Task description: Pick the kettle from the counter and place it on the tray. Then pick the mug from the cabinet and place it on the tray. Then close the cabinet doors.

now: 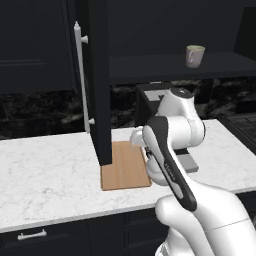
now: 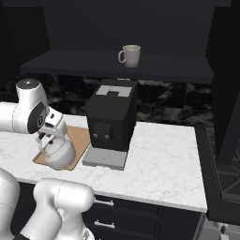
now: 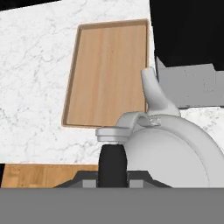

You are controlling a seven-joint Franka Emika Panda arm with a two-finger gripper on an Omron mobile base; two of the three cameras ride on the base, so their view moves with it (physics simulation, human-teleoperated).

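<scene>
The end effector sits at the left centre of the right base view, clenched on the handle of the kettle. In the hand view the kettle occupies the lower right of the frame, its pale rounded body close to the camera and its spout pointing toward the top of the frame. One dark fingertip stands against the kettle's handle at the bottom centre of that view.

In the right base view the kettle hangs over the near right corner of the tray; whether it touches the tray cannot be determined. In the left base view the tray lies at the frame centre on the white marble bench, its left side just below the lower edge of an open cabinet door. The door carries a long vertical silver bar handle.

A black coffee machine stands just right of the tray in the right base view, with its grey drip plate at the front.

Farther back, the mug stands upright on the inner shelf of the cabinet, at the upper centre of the right base view and the upper right of the left base view, handle toward frame left.

No brand, label or writing is legible on any item.
</scene>
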